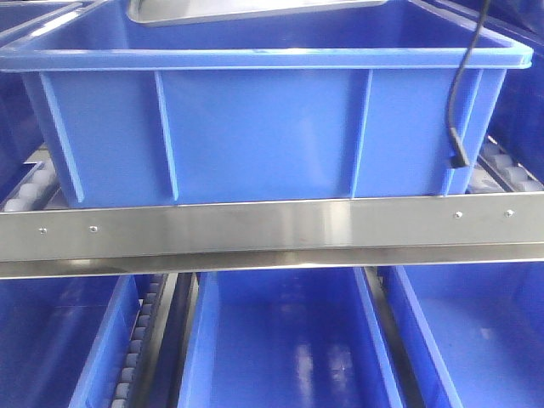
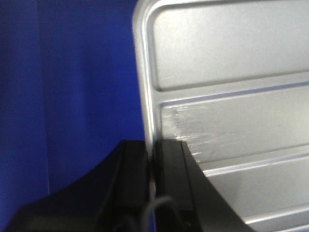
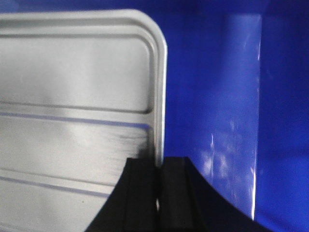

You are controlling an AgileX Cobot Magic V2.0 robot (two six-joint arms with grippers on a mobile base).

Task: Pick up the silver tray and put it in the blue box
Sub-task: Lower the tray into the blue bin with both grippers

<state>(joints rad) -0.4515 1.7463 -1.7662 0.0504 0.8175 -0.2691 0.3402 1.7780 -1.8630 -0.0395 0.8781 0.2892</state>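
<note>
The silver tray (image 1: pixel 246 10) shows as a thin metal edge just above the blue box (image 1: pixel 263 127), over its open top. In the left wrist view the silver tray (image 2: pixel 227 92) fills the right side, and my left gripper (image 2: pixel 152 150) is shut on its left rim, one black finger on each side. In the right wrist view the silver tray (image 3: pixel 77 96) fills the left side, and my right gripper (image 3: pixel 159 166) is shut on its right rim. Blue box wall (image 2: pixel 72 72) lies behind the tray in both wrist views (image 3: pixel 217 87).
The blue box sits on roller tracks (image 1: pixel 510 174) behind a steel rail (image 1: pixel 272 229). A black cable (image 1: pixel 463 102) hangs over the box's right front. More blue bins (image 1: pixel 289 340) stand on the level below.
</note>
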